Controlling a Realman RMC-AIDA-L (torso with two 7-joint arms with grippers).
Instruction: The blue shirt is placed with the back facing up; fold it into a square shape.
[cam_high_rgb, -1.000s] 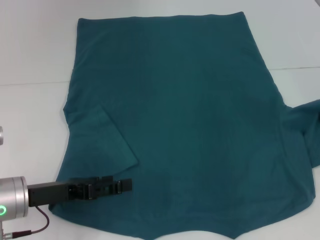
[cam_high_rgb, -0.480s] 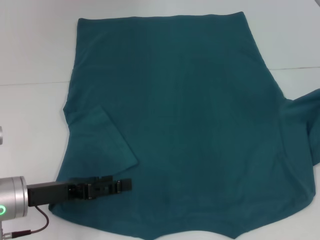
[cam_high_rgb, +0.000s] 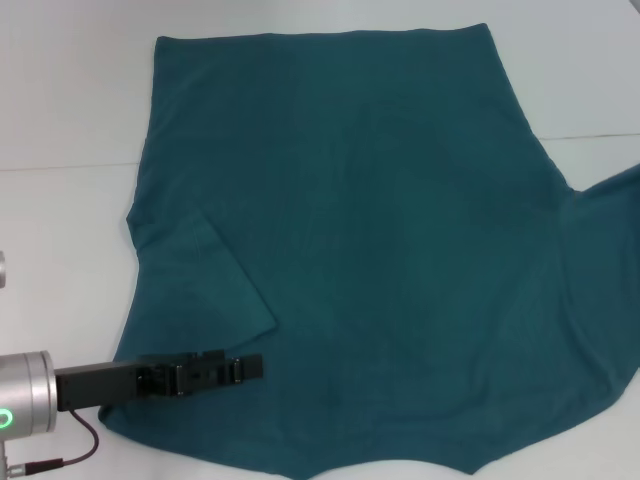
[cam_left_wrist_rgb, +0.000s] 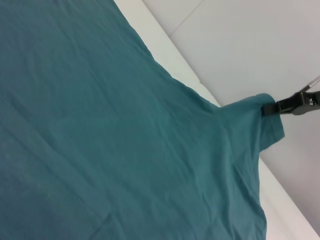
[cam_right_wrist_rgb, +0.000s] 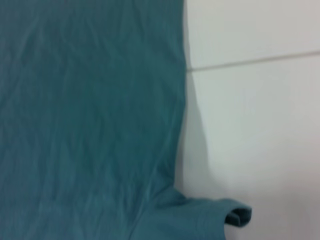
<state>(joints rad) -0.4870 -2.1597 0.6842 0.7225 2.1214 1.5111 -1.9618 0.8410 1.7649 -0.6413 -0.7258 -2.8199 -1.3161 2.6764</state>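
Note:
The blue shirt (cam_high_rgb: 380, 230) lies spread on the white table with its plain back up. Its left sleeve (cam_high_rgb: 215, 280) is folded inward onto the body. My left gripper (cam_high_rgb: 255, 368) hovers low over the shirt's near left part, close to the collar end. The right sleeve (cam_high_rgb: 610, 210) is lifted and drawn out toward the right edge of the head view. In the left wrist view my right gripper (cam_left_wrist_rgb: 272, 107) is shut on that sleeve's (cam_left_wrist_rgb: 255, 120) edge, holding it off the table. The right wrist view shows the shirt's side (cam_right_wrist_rgb: 90, 100) and the raised sleeve's cuff (cam_right_wrist_rgb: 220, 215).
The white table (cam_high_rgb: 70, 100) shows bare on the shirt's left and far right, with a seam line (cam_high_rgb: 60, 167) across it. My left arm's silver wrist (cam_high_rgb: 25, 395) sits at the near left corner. The shirt's hem (cam_high_rgb: 320, 35) lies at the far side.
The right sleeve has been pulled up and outward to the right, stretching the cloth flatter there. The left gripper has barely shifted.

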